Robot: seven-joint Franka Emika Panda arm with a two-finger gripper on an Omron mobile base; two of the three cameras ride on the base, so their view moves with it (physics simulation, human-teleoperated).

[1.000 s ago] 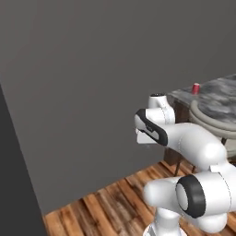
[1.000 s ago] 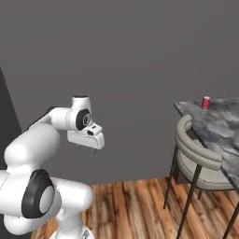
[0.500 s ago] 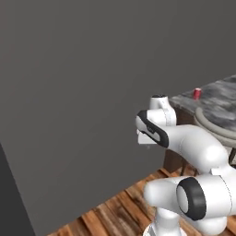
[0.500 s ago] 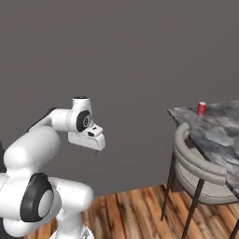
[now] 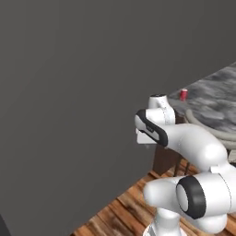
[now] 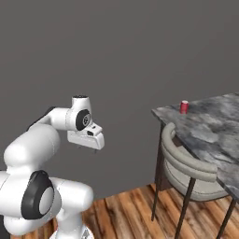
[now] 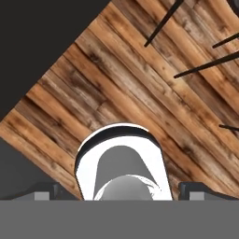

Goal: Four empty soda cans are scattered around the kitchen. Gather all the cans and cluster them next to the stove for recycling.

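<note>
One soda can (image 5: 184,94) (image 6: 184,107), small and red with a silvery top, stands upright near the corner of a grey marble table (image 6: 212,126). My gripper (image 6: 94,149) (image 5: 146,144) hangs in the air well to the left of the table, far from the can, pointing down at the floor. In the hand view the gripper (image 7: 120,189) is open, its fingertips (image 7: 44,190) set wide apart with nothing between them. The stove is out of view.
A round-backed chair (image 6: 186,165) with thin dark legs is tucked under the table's near side. A plain dark grey wall (image 6: 116,56) runs behind everything. Wooden plank floor (image 7: 140,93) lies below the arm.
The whole picture has shifted, so the base has moved: the table and can slid left in both base views. The arm keeps its pose and the gripper stays open.
</note>
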